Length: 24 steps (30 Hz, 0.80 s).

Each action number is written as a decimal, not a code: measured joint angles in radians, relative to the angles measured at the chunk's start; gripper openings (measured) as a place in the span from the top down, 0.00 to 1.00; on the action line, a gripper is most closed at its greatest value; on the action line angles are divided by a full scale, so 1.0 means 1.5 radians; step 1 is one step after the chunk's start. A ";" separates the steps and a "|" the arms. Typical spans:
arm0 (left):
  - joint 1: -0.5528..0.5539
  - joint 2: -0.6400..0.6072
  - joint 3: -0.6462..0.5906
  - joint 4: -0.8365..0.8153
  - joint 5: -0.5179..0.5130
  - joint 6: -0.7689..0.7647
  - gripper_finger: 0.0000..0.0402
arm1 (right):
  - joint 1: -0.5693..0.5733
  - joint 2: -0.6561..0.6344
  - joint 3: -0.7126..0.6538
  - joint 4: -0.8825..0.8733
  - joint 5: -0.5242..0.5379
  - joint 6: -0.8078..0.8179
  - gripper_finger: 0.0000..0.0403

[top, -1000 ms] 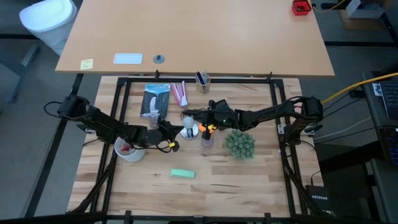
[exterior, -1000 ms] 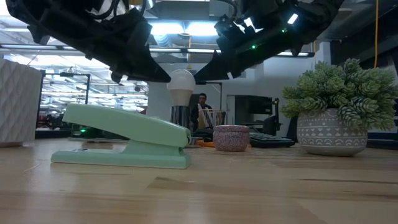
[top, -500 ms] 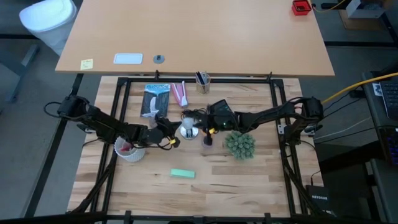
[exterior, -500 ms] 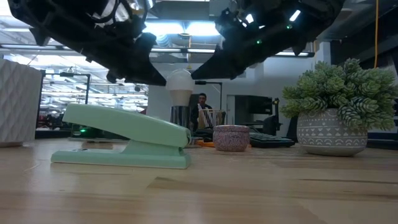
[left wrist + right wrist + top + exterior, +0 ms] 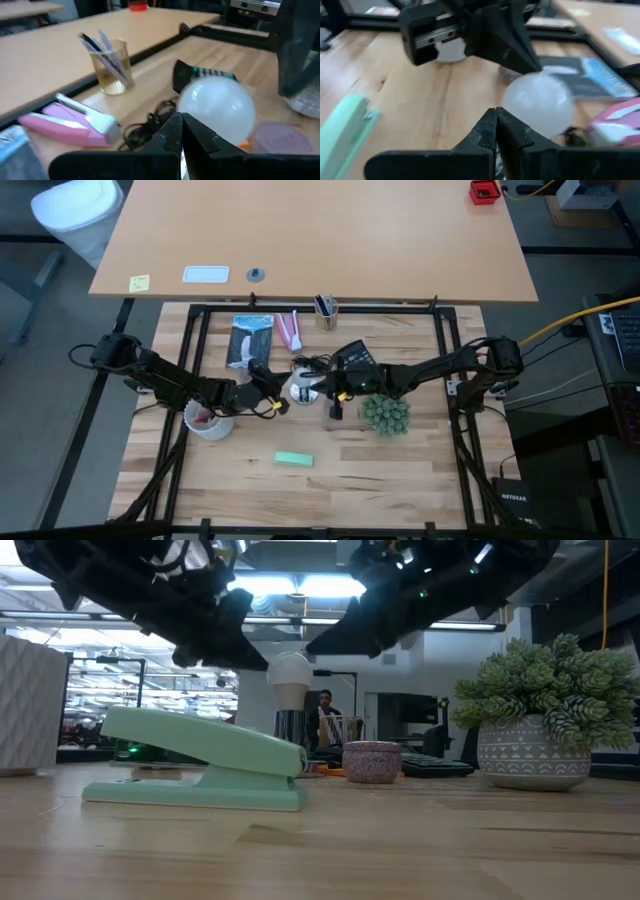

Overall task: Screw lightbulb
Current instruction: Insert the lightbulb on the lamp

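The frosted-white lightbulb (image 5: 290, 675) stands upright near the table's middle, its narrow base in a metal socket (image 5: 290, 726) on a silver disc (image 5: 303, 391). My left gripper (image 5: 258, 662) comes from the table's left, shut, with its tips at the bulb's upper left side. My right gripper (image 5: 312, 646) comes from the right, shut, with its tips just above and right of the bulb. The low view shows a small gap there. In the wrist views the bulb (image 5: 217, 107) (image 5: 540, 102) fills the space just past each pair of shut fingers. My left gripper lays its shut fingertips (image 5: 535, 67) against the bulb's rounded glass, high on its left side (image 5: 270, 668). The fingers slant down from the table's left. The bulb stays upright in its socket.
A mint stapler (image 5: 293, 460) lies toward the near edge. A potted plant (image 5: 385, 413) stands right of the bulb and a white cup (image 5: 207, 421) left. A small purple pot (image 5: 371, 761), a black calculator (image 5: 355, 355), a pink stapler (image 5: 288, 330) and a pen cup (image 5: 326, 310) are nearby.
My right gripper has swung a little toward the table's near edge and up, its shut tips leaving the bulb's right side. My left gripper has kept its place at the bulb's left. The bulb has stayed upright in its socket.
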 joint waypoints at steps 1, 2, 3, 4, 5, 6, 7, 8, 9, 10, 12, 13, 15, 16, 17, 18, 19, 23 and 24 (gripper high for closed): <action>-0.002 -0.008 0.000 -0.002 -0.008 0.009 1.00 | 0.000 -0.007 0.000 -0.003 0.009 -0.008 0.97; -0.003 -0.016 0.000 -0.001 -0.012 0.017 1.00 | 0.000 -0.015 0.000 -0.003 0.019 -0.016 0.97; -0.003 -0.026 0.000 0.000 -0.012 0.022 1.00 | 0.000 -0.024 0.000 -0.002 0.031 -0.025 0.97; -0.005 -0.037 0.000 -0.001 -0.012 0.028 1.00 | 0.000 -0.032 0.000 -0.003 0.044 -0.032 0.97; -0.007 -0.045 0.000 0.001 -0.013 0.030 1.00 | 0.000 -0.039 0.000 -0.003 0.056 -0.037 0.97; -0.010 -0.052 0.000 0.003 -0.014 0.034 1.00 | 0.000 -0.046 0.000 -0.002 0.069 -0.044 0.97; -0.014 -0.058 0.001 0.002 -0.014 0.037 1.00 | 0.000 -0.051 0.000 -0.003 0.081 -0.050 0.97; -0.019 -0.062 0.001 0.004 -0.014 0.041 1.00 | -0.001 -0.053 0.000 -0.001 0.096 -0.056 0.97; -0.024 -0.064 0.001 0.010 -0.013 0.046 1.00 | -0.002 -0.056 0.000 -0.001 0.112 -0.064 0.97; -0.029 -0.064 0.001 0.016 -0.009 0.047 1.00 | -0.005 -0.056 0.000 -0.001 0.124 -0.070 0.97; -0.038 -0.064 0.001 0.014 0.008 0.047 1.00 | -0.014 -0.056 0.000 -0.002 0.130 -0.076 0.97; -0.042 -0.063 0.001 0.011 0.021 0.045 1.00 | -0.020 -0.053 0.000 -0.002 0.128 -0.076 0.97; -0.047 -0.062 0.001 0.008 0.053 0.038 1.00 | -0.033 -0.046 0.000 -0.007 0.121 -0.066 0.97; -0.048 -0.062 0.001 0.007 0.067 0.038 1.00 | -0.038 -0.041 0.000 -0.007 0.114 -0.062 0.97; -0.048 -0.062 0.001 0.008 0.079 0.038 1.00 | -0.044 -0.037 0.000 -0.008 0.104 -0.060 0.97; -0.048 -0.062 0.001 0.008 0.086 0.038 1.00 | -0.049 -0.034 0.000 -0.009 0.097 -0.057 0.97; -0.048 -0.062 0.001 0.007 0.089 0.038 1.00 | -0.052 -0.029 0.000 -0.004 0.088 -0.050 0.97; -0.044 -0.062 0.001 -0.019 0.090 0.017 1.00 | -0.059 -0.011 0.000 0.000 0.059 -0.043 0.97; -0.044 -0.062 0.001 -0.029 0.090 0.010 1.00 | -0.058 -0.005 0.000 0.001 0.057 -0.043 0.97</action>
